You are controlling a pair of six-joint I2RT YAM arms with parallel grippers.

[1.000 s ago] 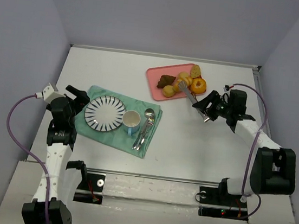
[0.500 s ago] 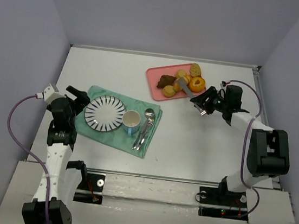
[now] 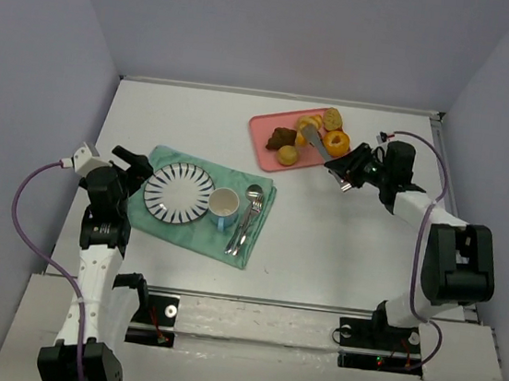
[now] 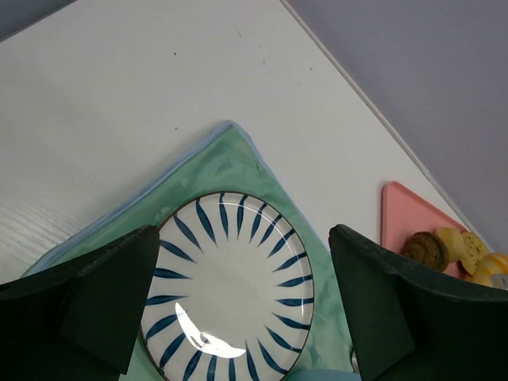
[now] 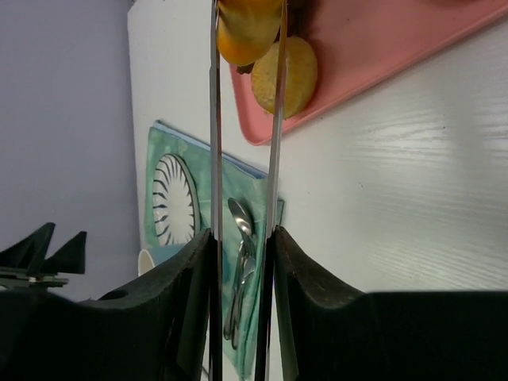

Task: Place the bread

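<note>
Grips a pair of metal tongs (image 5: 214, 119) in the right gripper (image 5: 240, 238), fingers pressed shut against both blades. Reaches farther over the pink tray (image 3: 267, 127) than a second ago: wrist drawn in toward the tray's near-right corner, blade tips moved up from beside the round bun (image 3: 287, 155) to the golden roll above it. Brackets the bread (image 5: 246, 24) between the two blade tips in the right wrist view, bread still on the tray; hard to say from here whether squeezed or only straddled, since the top edge of that view cuts off the contact. Leaves the round bun (image 5: 287, 75) just outside the right blade, touching or nearly so.

From overhead, shows the bread (image 3: 311, 125) in the tray's middle, with the orange doughnut (image 3: 336, 143) just to its right and a brown pastry (image 3: 282, 139) to its left.

Keeps the left gripper (image 4: 242, 238) where it was (no shift across the three overhead views), fingers spread wide and holding nothing, hovering just left of the striped plate (image 4: 230, 278) on the green cloth (image 4: 230, 151).
</note>
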